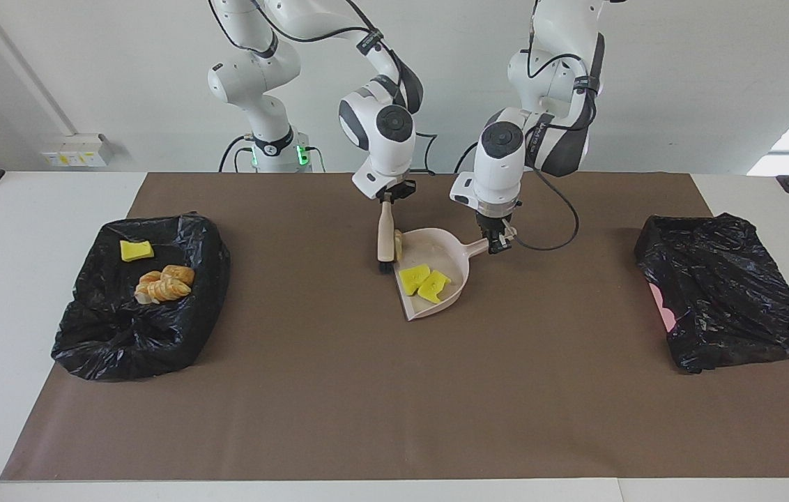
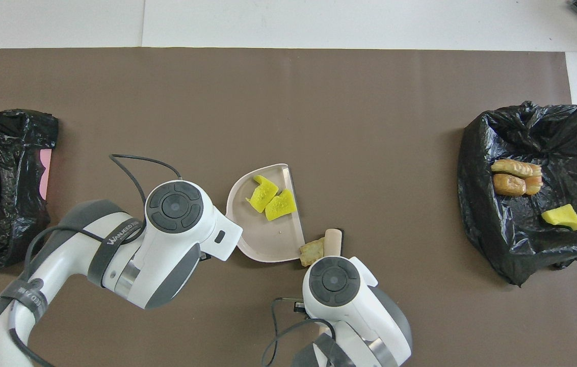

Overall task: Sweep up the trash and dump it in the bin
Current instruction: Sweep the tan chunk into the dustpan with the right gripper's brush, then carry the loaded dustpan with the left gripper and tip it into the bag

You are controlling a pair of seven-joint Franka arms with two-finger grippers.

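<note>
Reading the facing view: at 9 o'clock on the surface you have the bin (image 1: 88,335), holding a yellow scrap (image 1: 136,250) and orange lumps (image 1: 164,282). A broad stretch of mat (image 1: 366,390) separates it from the centre. There the right claw (image 1: 389,197) is clamped on the brush (image 1: 385,240), which stands nearly upright, bristles down. A beige lump (image 1: 399,244) touches it at the lip of the pan (image 1: 436,247). The pan's mouth faces 9 o'clock and its handle (image 1: 476,245) points to 2 o'clock, pinched by the left claw (image 1: 499,237). Two yellow scraps (image 1: 422,281) lie inside. More mat follows, then a second bin (image 1: 722,293) at 3 o'clock near the mat's edge.
</note>
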